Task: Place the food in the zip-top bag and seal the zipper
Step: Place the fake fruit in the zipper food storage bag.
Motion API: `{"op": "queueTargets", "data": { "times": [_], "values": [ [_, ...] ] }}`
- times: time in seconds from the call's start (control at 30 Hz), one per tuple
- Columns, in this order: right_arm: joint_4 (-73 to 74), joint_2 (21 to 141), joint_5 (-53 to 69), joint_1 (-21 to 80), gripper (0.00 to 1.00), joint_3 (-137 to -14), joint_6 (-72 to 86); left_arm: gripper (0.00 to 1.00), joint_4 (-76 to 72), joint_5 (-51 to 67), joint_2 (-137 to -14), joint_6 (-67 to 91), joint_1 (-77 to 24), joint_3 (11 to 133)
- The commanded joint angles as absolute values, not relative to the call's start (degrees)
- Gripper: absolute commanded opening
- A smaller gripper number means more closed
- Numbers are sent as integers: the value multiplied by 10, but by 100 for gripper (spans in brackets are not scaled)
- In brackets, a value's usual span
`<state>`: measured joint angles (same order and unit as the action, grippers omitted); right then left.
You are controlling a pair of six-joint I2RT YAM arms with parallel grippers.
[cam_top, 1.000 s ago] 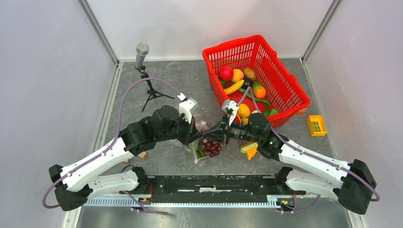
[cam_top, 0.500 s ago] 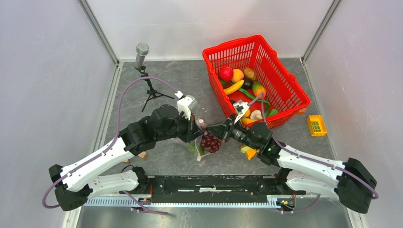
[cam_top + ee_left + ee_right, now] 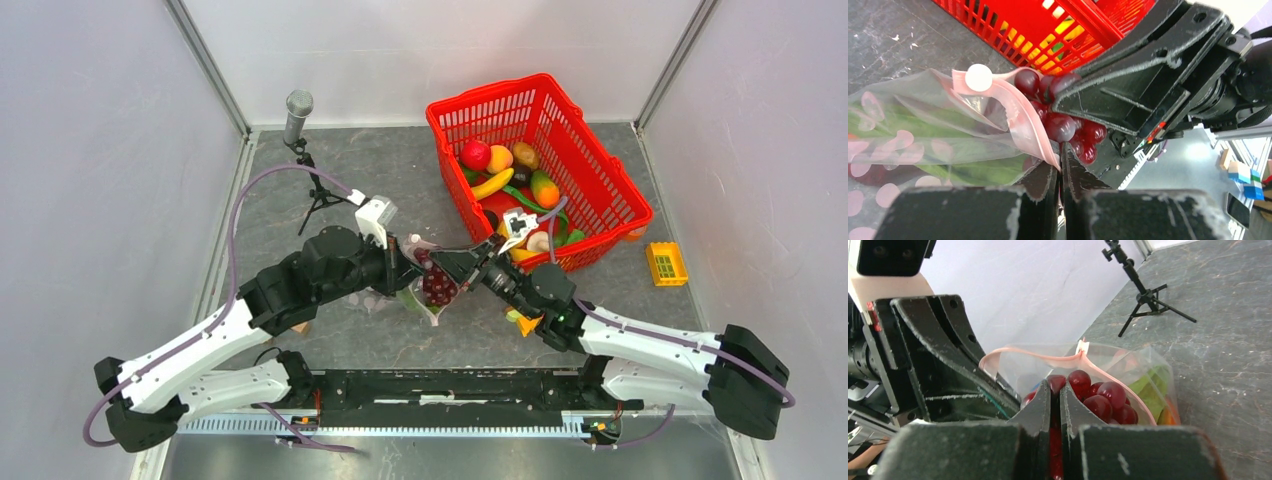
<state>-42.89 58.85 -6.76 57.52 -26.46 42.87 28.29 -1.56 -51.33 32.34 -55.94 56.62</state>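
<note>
Grapes [image 3: 1100,399] in right end effector [image 3: 1055,392]

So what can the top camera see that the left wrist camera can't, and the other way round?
Only the top camera shows the microphone stand, the yellow block and the banana lying in the red basket. Only the left wrist camera shows the white slider on the zipper up close, with the left hand shut on that pink strip. Both show the grapes at the mouth of the zip-top bag, and the basket.
</note>
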Motion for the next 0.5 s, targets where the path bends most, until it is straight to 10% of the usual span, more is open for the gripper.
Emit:
{"op": "queueTargets", "data": {
  "times": [0.0, 0.2, 0.33, 0.47],
  "values": [
    [-468, 600, -43, 599, 0, -287, 409, 9, 208, -56, -485, 357, -560, 559],
    [-294, 663, 35, 630, 7, -396, 283, 4, 163, -53, -467, 360, -559, 543],
    [-252, 645, 53, 631, 49, -418, 245, 2, 175, -67, -461, 359, -559, 544],
    [-172, 606, 54, 631, 62, -451, 201, 2, 181, -101, -430, 364, -559, 524]
  ]
}}
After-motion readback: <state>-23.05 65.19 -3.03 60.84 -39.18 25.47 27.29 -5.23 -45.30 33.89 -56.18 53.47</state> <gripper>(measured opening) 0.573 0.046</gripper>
